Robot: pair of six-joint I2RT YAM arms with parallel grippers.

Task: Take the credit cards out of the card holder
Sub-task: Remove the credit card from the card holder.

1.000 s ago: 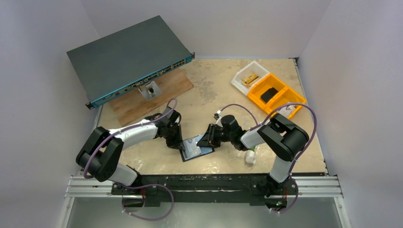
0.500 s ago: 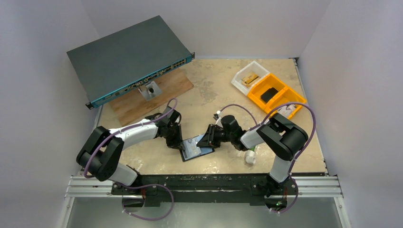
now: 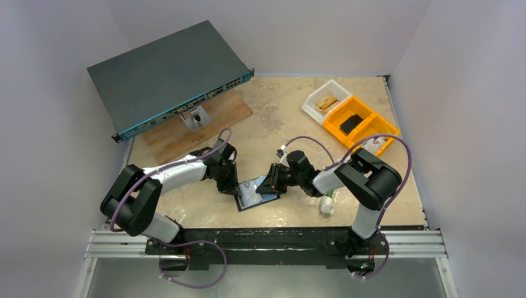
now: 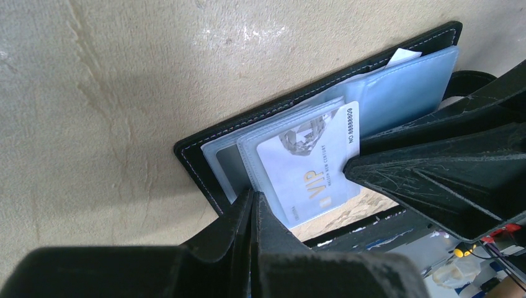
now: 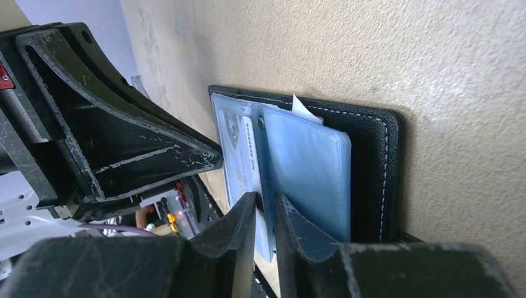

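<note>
Risk of dragging the whole card holder (image 3: 257,197) across the table (image 3: 279,118) instead of freeing the credit cards (image 4: 308,169); cause: left gripper (image 4: 251,208) pressed together on a clear leaf's edge, right gripper (image 5: 265,214) nipped onto a blue-grey leaf, opposed pulls likely to slip or tear; card holder open and flat near the table's front edge, between both arms; VIP print readable only from the left wrist; seen edge-on from the right wrist; placing on the table plain only from overhead.

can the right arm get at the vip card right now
Probably yes: the wallet lies open with the card on top, and the right gripper is closing at the card's edge, with nothing in the way.
</note>
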